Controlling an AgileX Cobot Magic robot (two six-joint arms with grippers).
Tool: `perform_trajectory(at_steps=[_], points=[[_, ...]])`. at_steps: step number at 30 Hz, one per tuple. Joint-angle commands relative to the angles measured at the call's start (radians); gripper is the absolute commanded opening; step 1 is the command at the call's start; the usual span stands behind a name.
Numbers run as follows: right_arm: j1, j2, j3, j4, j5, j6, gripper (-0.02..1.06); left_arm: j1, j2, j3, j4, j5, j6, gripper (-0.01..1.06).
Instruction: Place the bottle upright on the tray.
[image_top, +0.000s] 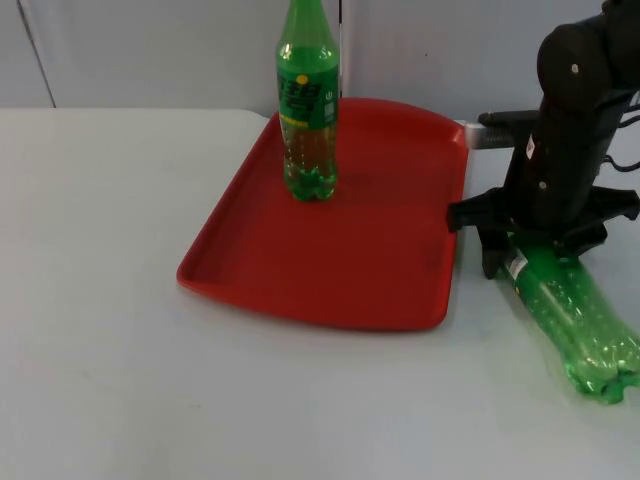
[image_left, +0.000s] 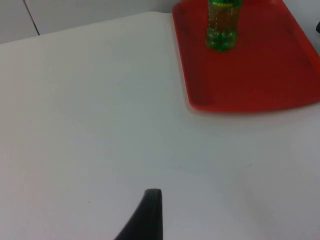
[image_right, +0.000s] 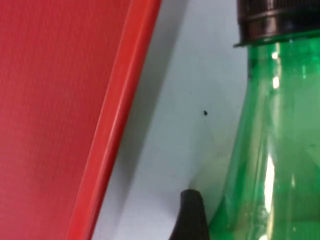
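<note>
A red tray (image_top: 390, 270) sat on my white worktop (image_top: 120, 330), reaching back almost to the grey partition wall (image_top: 150, 50). One green bottle (image_top: 307, 110) already stood upright on the tray, near its far left corner, with its base resting on the red floor of the tray and its neck rising past the top view's edge. My left wrist camera saw that same standing bottle (image_left: 222, 25) on the tray (image_left: 260, 80), well apart from my left tool, with bare worktop (image_left: 90, 115) between them; my left arm waited there, and I could not tell whether my left tool's fingers were spread or pressed together.

A second green bottle (image_top: 575, 315) lay on its side on the worktop, just beside the tray's right edge and off the tray. Its base pointed toward the near right, and its neck end pointed back under my right arm. My right tool (image_top: 520, 255) was down over the neck end of this lying bottle. From my right wrist, the bottle's clear green shoulder (image_right: 270, 150) and dark cap (image_right: 275, 17) were close, with a black fingertip (image_right: 191, 215) right against its side and the tray's rim (image_right: 115, 130) alongside. I could not tell whether my right tool was pinching the bottle or merely spread around it
</note>
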Motion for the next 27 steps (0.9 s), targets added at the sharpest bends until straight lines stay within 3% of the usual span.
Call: perform_trajectory(at_steps=[1,2,15,27], points=[[-0.003,0.003,-0.004,-0.002,0.01,0.005,0.1,-0.002,-0.003,0.005,0.003,-0.002,-0.008,0.93],[-0.003,0.003,-0.004,-0.002,0.011,0.002,-0.01,-0.002,-0.003,0.005,0.003,-0.002,-0.008,0.93],[-0.003,-0.074,-0.004,-0.006,0.024,-0.087,0.0,-0.002,-0.003,0.005,0.003,-0.002,-0.008,0.93],[0.025,-0.324,-0.004,0.003,-0.096,-0.235,0.0,-0.002,-0.003,0.005,0.003,-0.002,-0.008,0.93]])
